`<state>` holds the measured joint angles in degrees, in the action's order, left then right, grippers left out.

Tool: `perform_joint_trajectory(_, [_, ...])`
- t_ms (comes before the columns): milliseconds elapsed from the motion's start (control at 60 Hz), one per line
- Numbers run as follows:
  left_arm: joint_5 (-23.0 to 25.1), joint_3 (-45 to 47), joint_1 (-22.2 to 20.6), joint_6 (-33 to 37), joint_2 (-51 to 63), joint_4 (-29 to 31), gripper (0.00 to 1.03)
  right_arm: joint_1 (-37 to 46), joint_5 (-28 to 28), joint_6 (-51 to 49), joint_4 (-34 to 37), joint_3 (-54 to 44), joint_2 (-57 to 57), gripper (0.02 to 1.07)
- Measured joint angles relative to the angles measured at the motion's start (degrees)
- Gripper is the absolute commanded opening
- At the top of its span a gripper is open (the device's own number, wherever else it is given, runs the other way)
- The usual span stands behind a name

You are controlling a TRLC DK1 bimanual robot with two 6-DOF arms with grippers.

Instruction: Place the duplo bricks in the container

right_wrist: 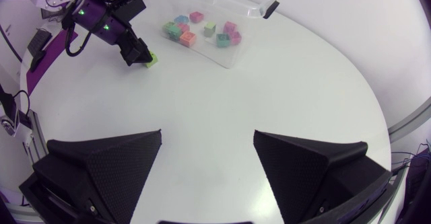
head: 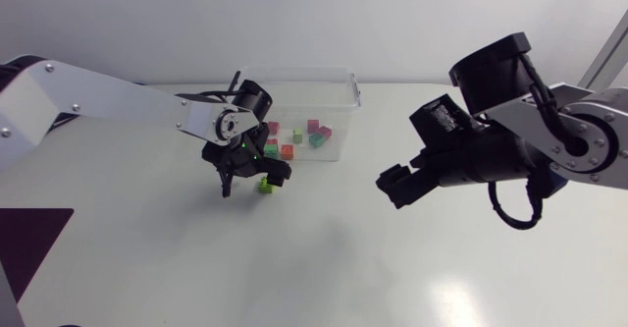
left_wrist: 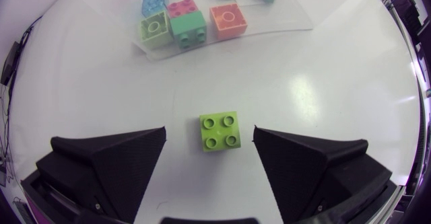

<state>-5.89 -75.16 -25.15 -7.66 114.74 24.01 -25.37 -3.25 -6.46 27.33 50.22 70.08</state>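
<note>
- Between the wedge fingers of my left tool [left_wrist: 209, 130] sat a lime-green brick [left_wrist: 219, 132], studs up on the white worktop [left_wrist: 323, 83]. The fingers stood apart with a gap on either side, so nothing was clamped.
- Just ahead of that brick was the near wall of the clear container [head: 294, 71].
- Inside it lay several bricks, among them a pale green one [left_wrist: 154, 27], a teal one [left_wrist: 188, 30] and an orange one [left_wrist: 228, 20], with more behind.
- Well apart from all this, my right tool [right_wrist: 207, 143] hung over bare worktop, its fingers apart and holding nothing.
- I judged the job nearly done: the lime-green brick was the only one I could see outside, and it had yet to be gripped, lifted over the rim and dropped.
</note>
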Motion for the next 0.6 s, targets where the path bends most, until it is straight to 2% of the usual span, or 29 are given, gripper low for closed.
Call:
perform_joint_trajectory(150, [0.0, -0.7, 0.0, 0.0, 2.5, -0.6, 0.65, 1.7, -0.7, -0.7, 1.5, -0.7, -3.7, 1.01])
perform_joint_trajectory(200, [0.0, -0.8, -0.1, 0.0, 3.3, -1.1, 0.55, 2.5, -1.2, -0.9, 2.0, -0.7, -4.9, 1.01])
perform_joint_trajectory(233, [0.0, -0.8, -0.1, 0.0, 3.7, -1.3, 0.44, 3.0, -1.3, -1.1, 2.3, -0.7, -5.5, 1.01])
perform_joint_trajectory(250, [0.0, -0.9, -0.1, 0.0, 3.9, -1.3, 0.31, 3.1, -1.3, -1.3, 2.4, -0.7, -5.8, 1.01])
perform_joint_trajectory(267, [0.0, -0.9, -0.1, 0.0, 4.0, -1.3, 0.25, 3.3, -1.3, -1.3, 2.5, -0.8, -6.1, 1.01])
perform_joint_trajectory(450, [0.2, -0.9, -0.5, 0.0, 3.3, -1.6, 0.2, 5.4, -1.5, -1.8, 3.8, -1.7, -9.5, 1.01])
perform_joint_trajectory(600, [0.2, 0.6, -1.1, 0.0, -7.1, 2.4, 0.2, 7.3, -2.3, -2.8, 4.9, -2.2, -12.1, 1.01])
